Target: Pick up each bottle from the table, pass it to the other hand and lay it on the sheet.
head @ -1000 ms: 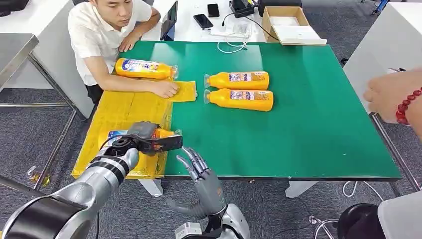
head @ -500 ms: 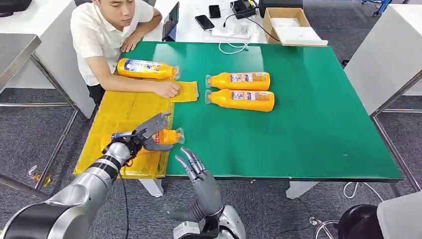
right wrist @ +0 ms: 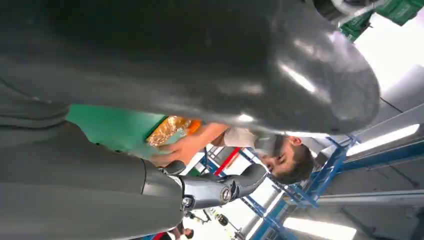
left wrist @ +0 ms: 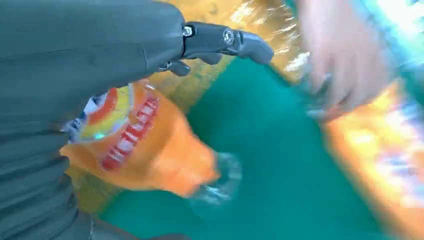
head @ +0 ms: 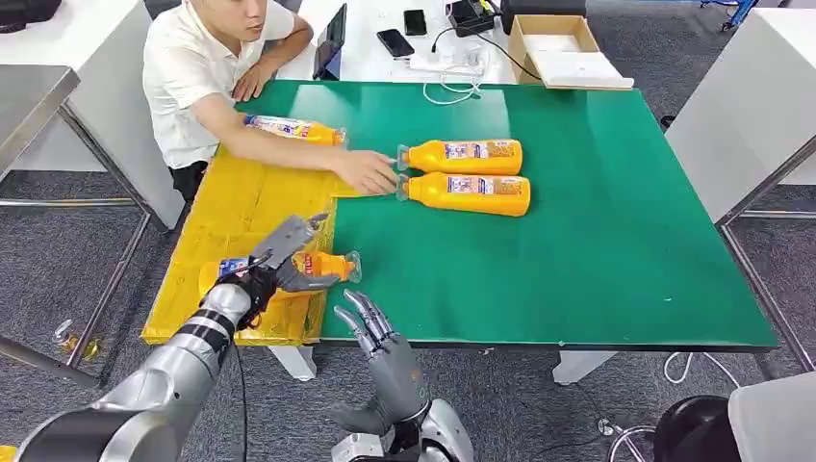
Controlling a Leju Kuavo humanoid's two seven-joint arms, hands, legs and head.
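We note a person (head: 207,67) seated at the far-left corner of the green bench (head: 597,241), arm stretched across the yellow sheet (head: 245,207); the person's hand (head: 369,173) sits at the caps of two orange bottles lying side by side mid-bench, far bottle (head: 464,155) and near bottle (head: 467,192). Both lie w/ long axes across the bench, caps toward the sheet. A 4th bottle (head: 293,129) lies at the sheet's far edge, partly behind the person's forearm, cap toward bench centre. Beyond the bench: cardboard box (head: 561,48), phones, white cable.

Task item: bottle (head: 322,264) lies on its side at the near-right part of the sheet, long axis across the bench, clear cap end pointing right and overhanging the sheet's edge onto the green. In the left wrist view the label faces up.

Left hand (head: 284,260) is over this bottle's body, fingers spread apart above it, thumb alongside; we cannot tell whether it touches, no grip seen. Right hand (head: 380,332) is at the bench's near edge, just right of the sheet, fingers apart and upright, holding nothing.
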